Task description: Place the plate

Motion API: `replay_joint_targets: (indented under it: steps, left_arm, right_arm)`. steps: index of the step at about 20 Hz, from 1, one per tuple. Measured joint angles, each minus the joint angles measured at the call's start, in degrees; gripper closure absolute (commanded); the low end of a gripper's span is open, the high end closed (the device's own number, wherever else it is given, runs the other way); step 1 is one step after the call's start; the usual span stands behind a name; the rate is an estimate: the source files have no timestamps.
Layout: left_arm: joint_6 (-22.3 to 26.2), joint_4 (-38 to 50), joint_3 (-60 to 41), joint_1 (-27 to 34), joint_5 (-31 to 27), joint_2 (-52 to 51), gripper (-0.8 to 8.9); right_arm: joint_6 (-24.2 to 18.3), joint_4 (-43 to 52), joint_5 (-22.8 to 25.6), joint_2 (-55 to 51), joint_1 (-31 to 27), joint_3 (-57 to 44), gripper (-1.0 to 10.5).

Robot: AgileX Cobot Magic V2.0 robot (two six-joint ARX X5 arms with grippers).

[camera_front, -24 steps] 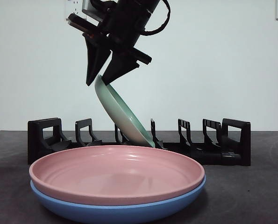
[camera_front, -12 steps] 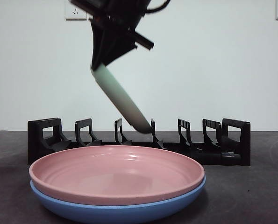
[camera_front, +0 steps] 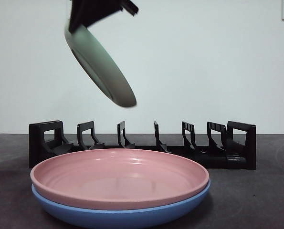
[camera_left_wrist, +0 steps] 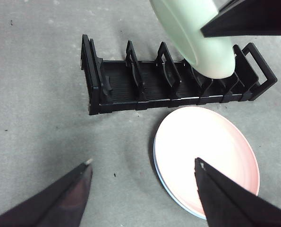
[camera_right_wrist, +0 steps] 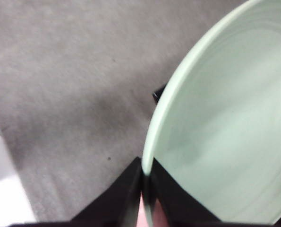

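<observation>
**Inspector:** Your right gripper (camera_right_wrist: 144, 182) is pinched on the rim of the green plate (camera_front: 99, 67). In the front view it enters at the top edge, dark and cut off by the frame, with the plate hanging slanted below it, high end in the jaws and low end pointing down toward the rack (camera_front: 142, 145). The plate is in the air, well clear of the rack and touching nothing but the jaws.

**Operator:** And my left?

**Inspector:** Your left gripper (camera_left_wrist: 142, 172) hangs over the table (camera_left_wrist: 41, 118) with its jaws spread wide and nothing between them. It looks down on the rack and the stacked plates.

**Operator:** Condition of the items?

**Inspector:** The green plate is round, smooth and glossy, with a raised rim and faint concentric rings on its inner face. The rack is black, long and low, with a row of upright loop-shaped dividers and a taller handle frame at each end; its slots are open. In front of it a pink plate (camera_front: 120, 179) sits nested on a blue plate (camera_front: 120, 217), both shallow and glossy, only the blue one's rim and underside showing. The table is grey, matte and speckled.
</observation>
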Motion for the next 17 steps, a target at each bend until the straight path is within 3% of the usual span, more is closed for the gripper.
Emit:
replay_joint_targets:
  steps: [6, 12, 17]
  left_arm:
    - [-0.02, 0.02, 0.00, 0.00, 0.00, 0.00, 4.69]
    - [-0.04, 0.02, 0.00, 0.00, 0.00, 0.00, 4.69]
    - [-0.09, 0.81, 0.00, 0.00, 0.00, 0.00, 4.69]
  right_arm:
    - [-2.58, 2.97, 4.28, -9.05, 2.78, -7.34, 9.3]
    - [-3.26, 14.88, 7.06, -25.03, 6.29, -30.45, 9.3]
    - [-6.60, 16.24, 16.15, -40.68, 10.69, -47.41, 9.3]
